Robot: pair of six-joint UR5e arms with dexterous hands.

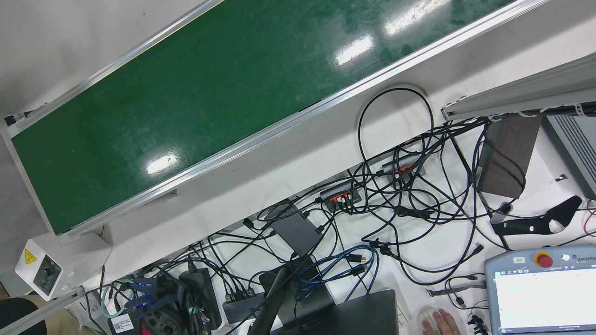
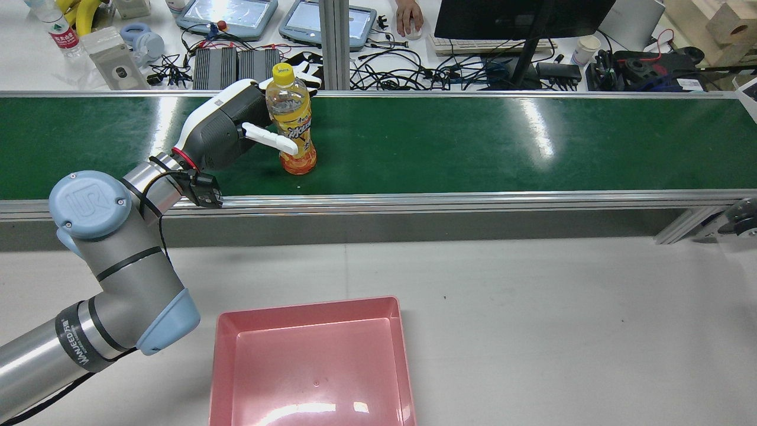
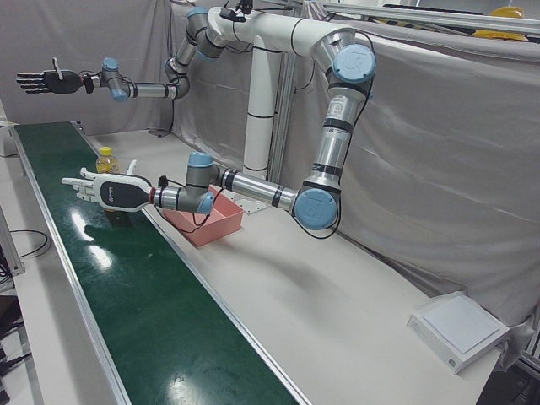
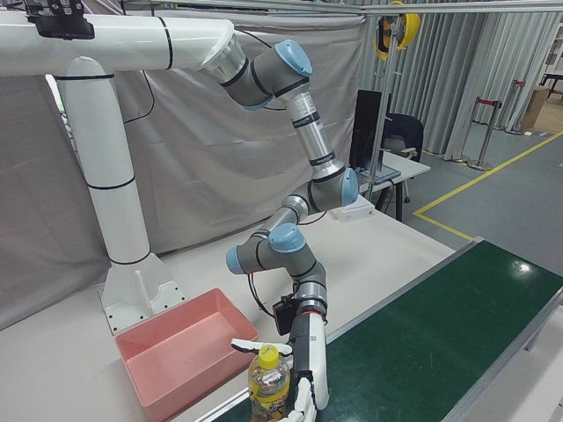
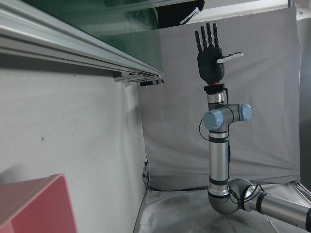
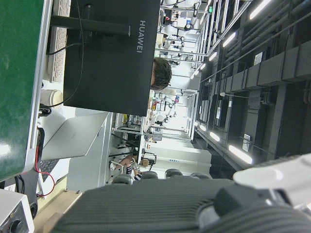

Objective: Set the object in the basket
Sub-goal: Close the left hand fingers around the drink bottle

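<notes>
A yellow-capped bottle of orange drink [image 2: 292,121] stands upright on the green conveyor belt [image 2: 473,142]. My left hand [image 2: 227,127] is level with it, curled around it: the thumb crosses the bottle's near side and the fingers reach behind it. The left-front view shows the left hand [image 3: 114,191] with fingers curled around the bottle [image 3: 105,159]. The right-front view has the bottle [image 4: 268,382] next to the left hand [image 4: 310,369]. The pink basket [image 2: 307,305] sits on the white table near the arm. My black right hand [image 3: 42,81] is held high, open and holding nothing.
Beyond the belt is a desk with cables, a monitor [image 2: 520,18], teach pendants [image 1: 545,293] and a person's hand on a mouse [image 2: 409,18]. A raised aluminium rail [image 2: 414,201] runs between belt and table. A white box [image 3: 460,329] lies at the table's far end.
</notes>
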